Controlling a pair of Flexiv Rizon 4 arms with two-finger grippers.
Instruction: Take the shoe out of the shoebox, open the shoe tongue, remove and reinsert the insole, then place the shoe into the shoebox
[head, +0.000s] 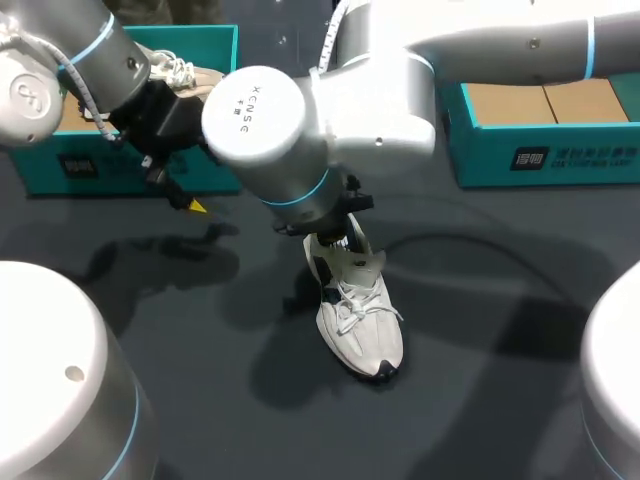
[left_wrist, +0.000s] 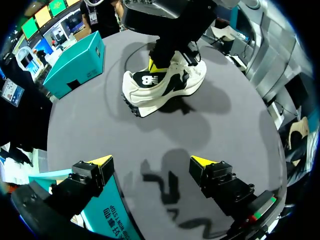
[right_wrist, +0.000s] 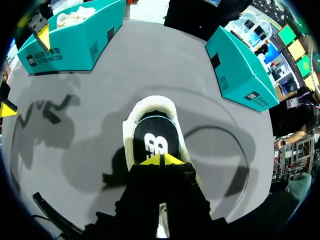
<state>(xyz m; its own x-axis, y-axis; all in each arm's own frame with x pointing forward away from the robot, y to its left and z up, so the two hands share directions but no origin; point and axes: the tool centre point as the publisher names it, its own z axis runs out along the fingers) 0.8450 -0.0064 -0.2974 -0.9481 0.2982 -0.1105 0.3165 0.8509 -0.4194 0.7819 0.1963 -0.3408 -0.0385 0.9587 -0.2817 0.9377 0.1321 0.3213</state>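
Head view: the white shoe lies out of its box near the middle of the dark worktop, toe toward the near edge. The right claw is sunk into its opening from above. A teal shoebox with another shoe inside sits at the far left corner, and a second teal box sits at the far right.

Left wrist view: the left claw hangs released and empty just over a wall of the teal shoebox, well apart from the shoe. The shoe shows a soft-looking upper on a thick sole. It should be light, floppy at the collar and stiffer at heel and sole, so those are the places to steady it.

Right wrist view: the right claw's tips are pinched together at the tongue end of the opening, over the black insole. Whether anything thin is caught between them I cannot tell. The insole looks thin and bendy, probably best pinched at one edge and peeled up, since it may buckle otherwise.
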